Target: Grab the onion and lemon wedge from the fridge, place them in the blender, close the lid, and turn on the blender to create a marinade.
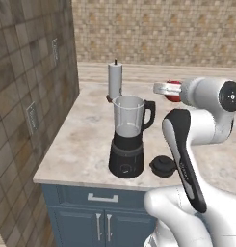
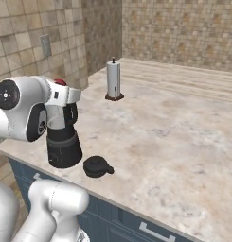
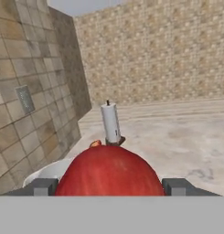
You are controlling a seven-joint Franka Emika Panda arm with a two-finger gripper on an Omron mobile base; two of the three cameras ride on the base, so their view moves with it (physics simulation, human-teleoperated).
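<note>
My gripper [image 3: 109,186] is shut on the onion [image 3: 109,171], a glossy red ball held between the two fingers. In the left base view the gripper [image 1: 166,89] holds the onion [image 1: 174,98] in the air just right of the blender [image 1: 127,135] and slightly above its open jar mouth. From the right, the onion [image 2: 60,82] peeks over the hand, which covers the jar above the blender's black base [image 2: 64,150]. The black domed lid [image 1: 163,165] lies on the counter right of the base, also seen as the lid [image 2: 97,166]. The lemon wedge and the fridge are out of view.
An upright white paper roll [image 1: 115,79] stands behind the blender on the marble counter [image 1: 81,144]. A tiled wall with outlets [image 1: 32,118] runs along the counter's left side. Blue cabinet doors [image 1: 102,224] sit below the front edge.
</note>
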